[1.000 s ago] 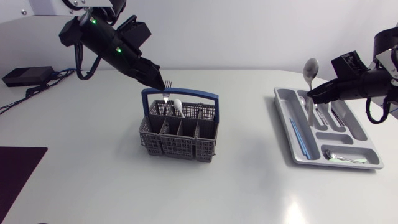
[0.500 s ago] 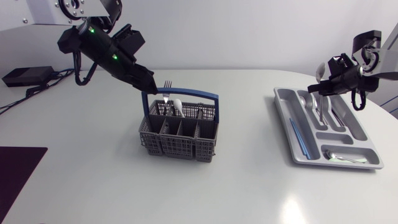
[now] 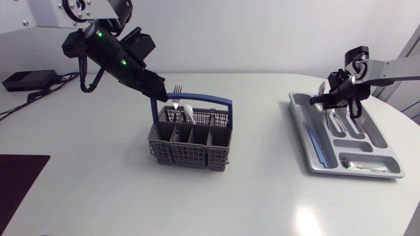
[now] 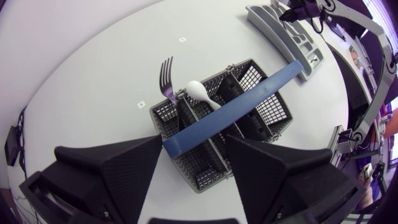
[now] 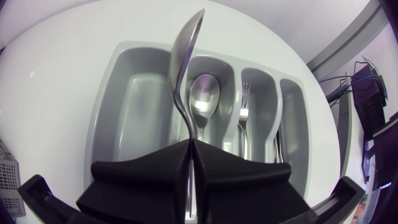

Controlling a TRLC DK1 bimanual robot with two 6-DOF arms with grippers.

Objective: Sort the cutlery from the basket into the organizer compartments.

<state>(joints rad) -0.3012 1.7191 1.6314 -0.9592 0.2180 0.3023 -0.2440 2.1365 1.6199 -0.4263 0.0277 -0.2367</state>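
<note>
- A smooth, glossy white desk (image 3: 98, 183) with a rounded edge carries everything.
- Near its middle stands a grey plastic basket (image 3: 189, 134), boxy, with lattice walls and inner dividers, spanned by a flat blue handle (image 4: 230, 106).
- Two pieces stand in the basket's rear cells: a metal fork (image 4: 166, 78), tines up, and a white, matte spoon (image 4: 202, 93) beside it.
- The left gripper (image 4: 194, 149), matte black with ribbed, wedge-shaped fingers, hovers just above the blue handle; its fingers are spread wide and hold nothing.
- On the desk's right side lies the organizer (image 5: 134, 106), a pale grey moulded tray with rounded troughs. One trough holds a lying spoon (image 5: 204, 99), the next a lying fork (image 5: 244, 106).
- The right gripper (image 5: 191, 144) hangs over the organizer's far end, fingers pressed together on the handle of a shiny steel spoon (image 5: 185, 56), whose bowl points away from the fingers and shows edge-on.
</note>
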